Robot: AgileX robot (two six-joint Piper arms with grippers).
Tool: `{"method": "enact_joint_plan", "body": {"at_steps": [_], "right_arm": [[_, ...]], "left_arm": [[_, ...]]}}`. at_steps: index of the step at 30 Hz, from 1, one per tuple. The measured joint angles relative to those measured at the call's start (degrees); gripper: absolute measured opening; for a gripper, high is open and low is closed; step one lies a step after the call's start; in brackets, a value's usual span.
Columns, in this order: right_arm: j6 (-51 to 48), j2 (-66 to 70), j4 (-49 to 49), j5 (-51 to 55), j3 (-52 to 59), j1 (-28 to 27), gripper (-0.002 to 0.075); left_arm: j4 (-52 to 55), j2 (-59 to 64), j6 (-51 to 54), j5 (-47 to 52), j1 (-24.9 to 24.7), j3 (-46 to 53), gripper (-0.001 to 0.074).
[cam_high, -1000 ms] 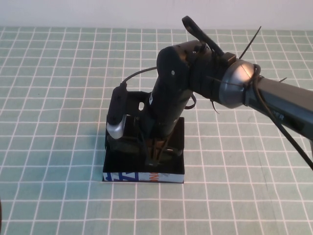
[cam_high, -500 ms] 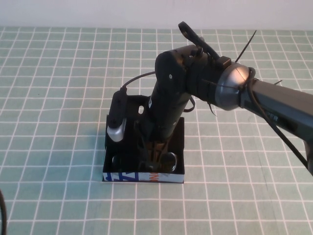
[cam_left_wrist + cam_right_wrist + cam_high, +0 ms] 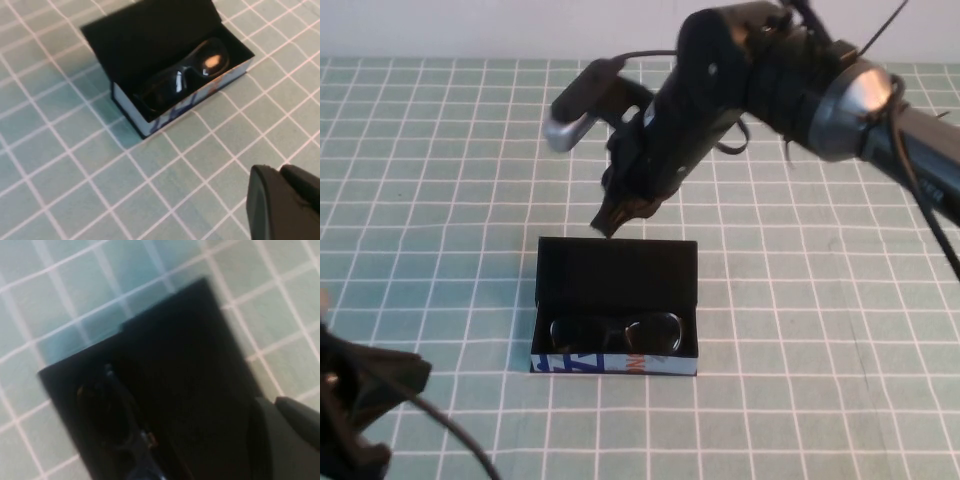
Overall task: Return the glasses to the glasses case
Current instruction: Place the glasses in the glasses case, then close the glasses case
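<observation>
Since the picture half a second back, the right gripper [image 3: 612, 217] has lifted clear of the glasses case [image 3: 616, 322] and drawn away toward the far side of the table, and it now hangs above the mat just beyond the upright lid. Its fingers look pressed together with nothing between them, though the tip is small and dark in the high view. The glasses [image 3: 617, 331] have been left behind inside the case: they lie in the near part of the tray, lenses facing up, with their long axis along the case's long axis, parallel to the printed blue side wall. The left wrist view confirms this, showing the glasses [image 3: 186, 76] resting within the walls of the case [image 3: 150, 120], nothing sticking out over the rim that I can see.

The left gripper [image 3: 355, 405] hangs high over the near left corner of the table, well apart from the case; its fingers are closed with nothing between them.

With the glasses seated, what remains, if anything, is closing the lid. It stands hinged on the far edge, directly below and just nearer than the right gripper, so that arm is plainly the closer 1 for pushing it down toward the robot.
</observation>
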Motion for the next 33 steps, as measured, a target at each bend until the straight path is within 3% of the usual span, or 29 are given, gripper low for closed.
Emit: {"method": "enact_joint_plan", "body": {"at_steps": [8, 12, 23, 33], "right_arm": [[2.60, 1.33, 15.83, -0.43, 0.00, -9.78, -0.0011], [2.14, 2.55, 20.13, -1.11, 0.00, -12.77, -0.0011], [1.78, 7.57, 23.88, -1.62, -0.05, -13.09, -0.0011], [1.78, 10.35, 24.26, -0.72, -0.05, -13.09, -0.0011]], "left_arm": [[-5.57, 8.30, 5.67, -9.70, -2.86, 3.26, 0.0001], [-6.11, 11.36, 5.98, -15.83, -9.32, 3.26, 0.0001], [-7.96, 31.18, 3.79, -37.64, -29.62, 3.26, 0.0001], [-10.81, 43.39, 2.77, -49.05, -31.70, 3.26, 0.0001]]}}
